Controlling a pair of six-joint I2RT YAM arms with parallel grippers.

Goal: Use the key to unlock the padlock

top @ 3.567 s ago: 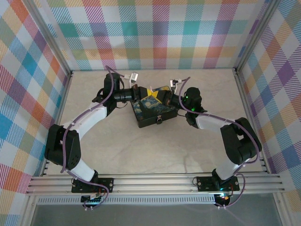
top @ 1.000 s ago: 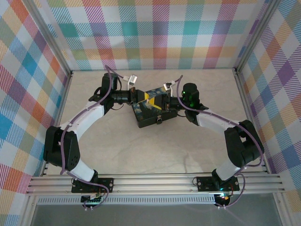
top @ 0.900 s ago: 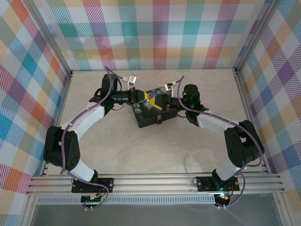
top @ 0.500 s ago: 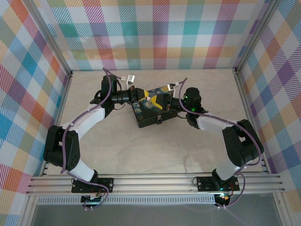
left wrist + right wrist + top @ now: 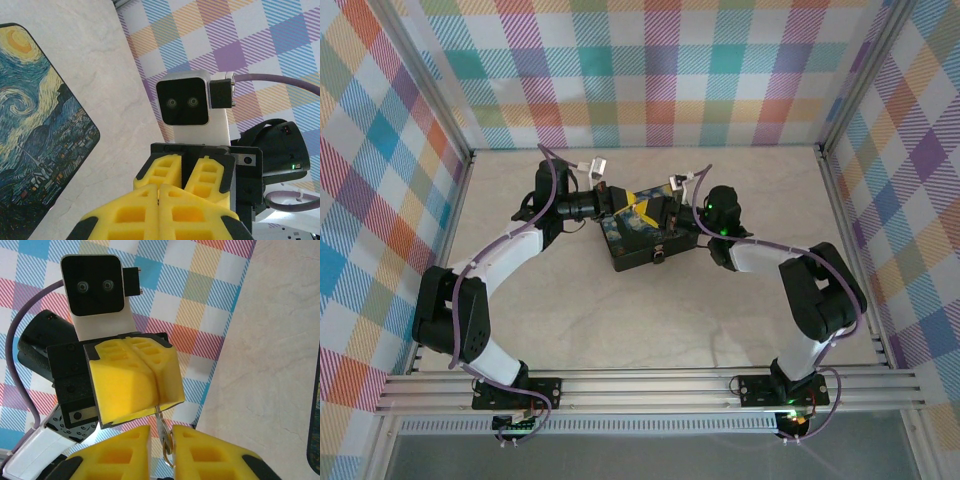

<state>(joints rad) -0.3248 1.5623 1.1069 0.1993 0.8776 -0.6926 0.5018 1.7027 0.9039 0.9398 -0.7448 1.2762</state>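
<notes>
Over the pale table point(image 5: 620, 320), toward its far edge, my left tool point(image 5: 156, 402) pinches the key point(image 5: 161, 426), which hangs between the slightly parted jaws of my right tool point(image 5: 161, 437); releasing early could drop it.

Two arms: the left arm point(image 5: 500, 255) and the right arm point(image 5: 770, 262). Two grippers: the left gripper point(image 5: 628, 207) and the right gripper point(image 5: 666, 213). Four yellow finger pads point(image 5: 130, 385), two per gripper. Two purple cables point(image 5: 552, 185). One table point(image 5: 570, 320). One black box point(image 5: 635, 242) with a painted lid. One padlock point(image 5: 660, 256). One key point(image 5: 163, 432).
</notes>
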